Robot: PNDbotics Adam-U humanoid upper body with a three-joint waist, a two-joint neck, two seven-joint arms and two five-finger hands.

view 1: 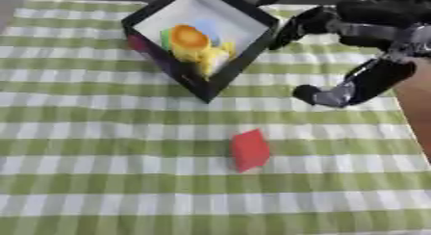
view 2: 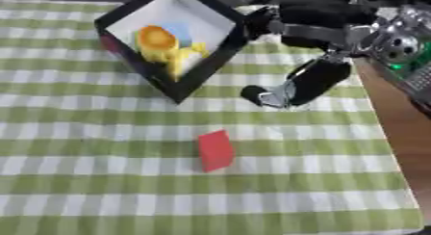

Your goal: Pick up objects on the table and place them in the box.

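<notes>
Currently your right hand (view 1: pixel 336 92) hovers beside the box (view 1: pixel 252 15), fingers' state unclear; the red block (view 1: pixel 250 150) lies on the checked cloth.

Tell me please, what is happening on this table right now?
A humanoid robot is clearing objects from a table with a green checked cloth into a black box. The box already holds several colourful items, including an orange one and a yellow one. One red block lies alone on the cloth, untouched. The right hand hangs beside the box, above and to the right of the block, holding nothing. The left hand is not in view.
</notes>
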